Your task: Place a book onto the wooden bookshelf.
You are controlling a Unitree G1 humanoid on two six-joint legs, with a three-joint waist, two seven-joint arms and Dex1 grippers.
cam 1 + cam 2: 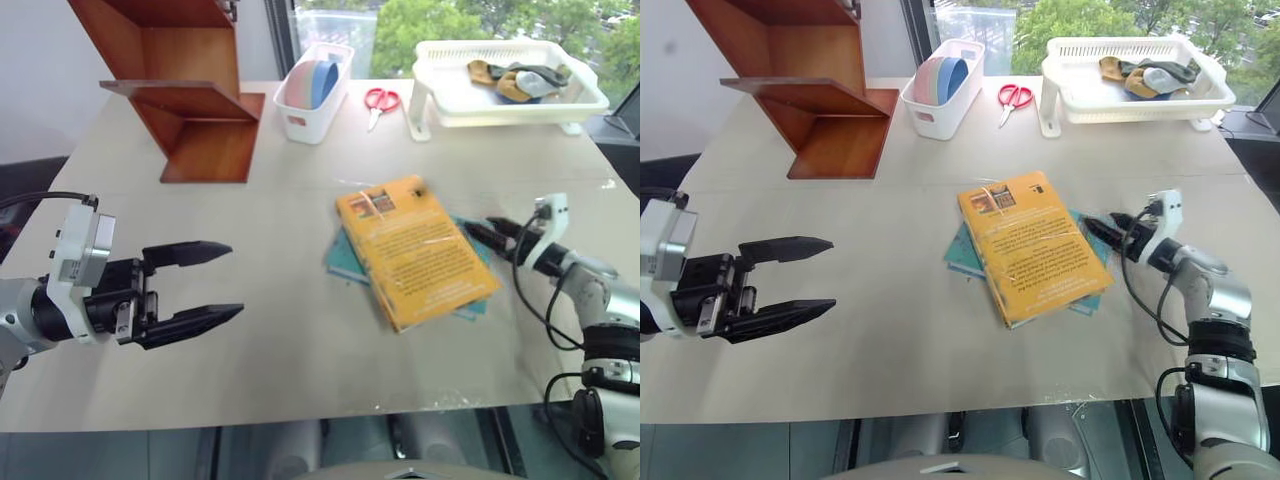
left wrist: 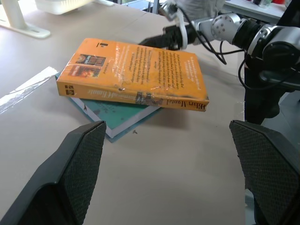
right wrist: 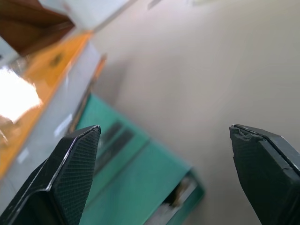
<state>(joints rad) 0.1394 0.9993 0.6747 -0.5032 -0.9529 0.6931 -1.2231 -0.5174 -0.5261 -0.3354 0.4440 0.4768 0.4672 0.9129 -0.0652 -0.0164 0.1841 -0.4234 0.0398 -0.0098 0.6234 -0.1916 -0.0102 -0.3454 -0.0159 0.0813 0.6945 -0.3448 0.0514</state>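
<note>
The book (image 1: 415, 250), thick and yellow-orange with a glossy cover, lies flat mid-table on top of a thinner teal book (image 1: 340, 262). The wooden bookshelf (image 1: 190, 90), reddish-brown with slanted boards, stands at the far left of the table. My right gripper (image 1: 488, 231) is open and sits low at the book's right edge, pointing toward it; its wrist view shows the teal book (image 3: 140, 173) close ahead between the fingers. Well left of the books my left gripper (image 1: 235, 280) hovers open and holds nothing, facing the book (image 2: 140, 65).
A white bin (image 1: 315, 85) with pink and blue discs stands right of the shelf. Red scissors (image 1: 380, 100) lie beside it. A white tray (image 1: 505, 85) holding cloth items is at the far right. The table's near edge runs just below the left arm.
</note>
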